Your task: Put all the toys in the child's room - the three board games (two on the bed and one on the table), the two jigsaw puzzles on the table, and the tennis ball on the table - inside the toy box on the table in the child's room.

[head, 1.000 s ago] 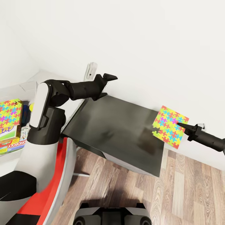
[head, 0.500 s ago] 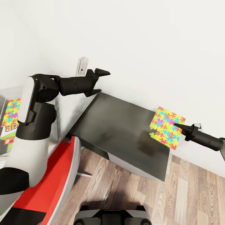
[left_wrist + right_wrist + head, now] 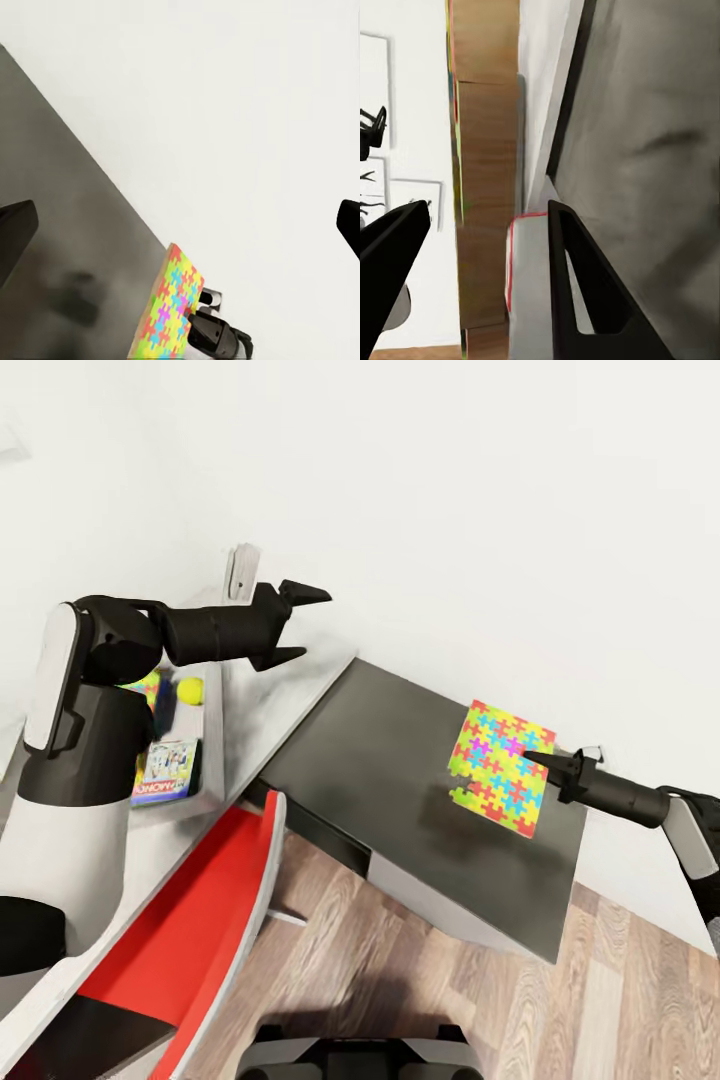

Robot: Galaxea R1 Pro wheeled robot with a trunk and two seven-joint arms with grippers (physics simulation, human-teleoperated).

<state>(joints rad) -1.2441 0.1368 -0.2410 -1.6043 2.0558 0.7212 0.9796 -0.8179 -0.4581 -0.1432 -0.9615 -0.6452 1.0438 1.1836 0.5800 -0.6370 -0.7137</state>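
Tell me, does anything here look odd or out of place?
One thing: the thin multicolour jigsaw puzzle square isn't lying flat. It hangs tilted in the air above the dark grey desk top, pinched at one edge by the right gripper. The left gripper is open and empty.

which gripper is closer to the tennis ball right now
Left. The left gripper, jaws open and empty, hovers out past the tennis ball in the toy box. The right gripper is across the dark desk, holding the jigsaw puzzle.
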